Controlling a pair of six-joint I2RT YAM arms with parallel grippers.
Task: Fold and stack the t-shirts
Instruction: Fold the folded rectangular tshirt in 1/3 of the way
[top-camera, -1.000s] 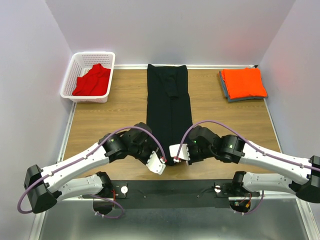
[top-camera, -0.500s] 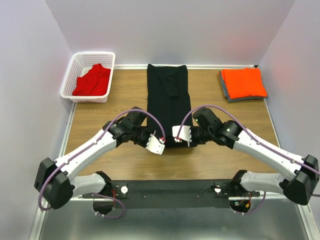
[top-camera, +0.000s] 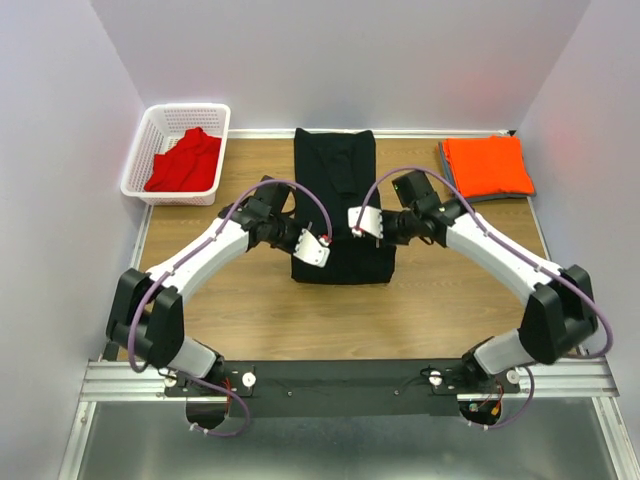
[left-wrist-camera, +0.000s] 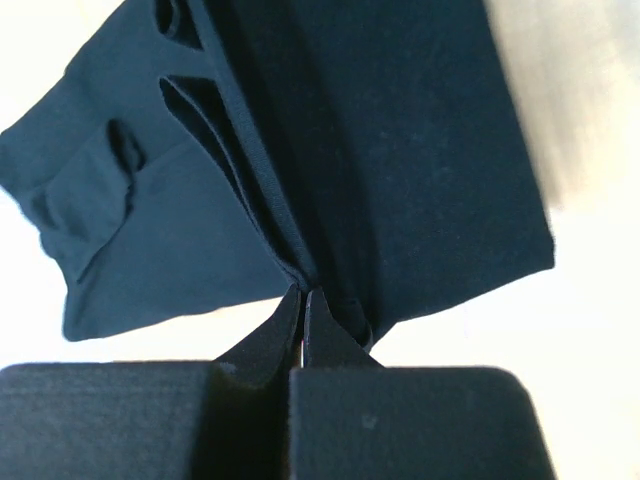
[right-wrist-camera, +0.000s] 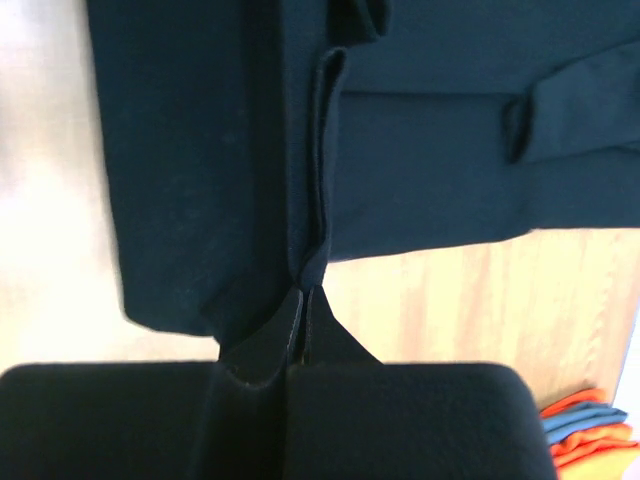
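Overhead only, red t-shirt (top-camera: 183, 160) in basket (top-camera: 190, 107).

Top camera: high, looks down on table (top-camera: 450, 290). Wrist cameras: close, share black t-shirt (top-camera: 336, 165).

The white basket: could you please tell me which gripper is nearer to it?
Left. The left gripper pinches the black t-shirt on the side toward the basket; the right gripper pinches its other side, farther away.
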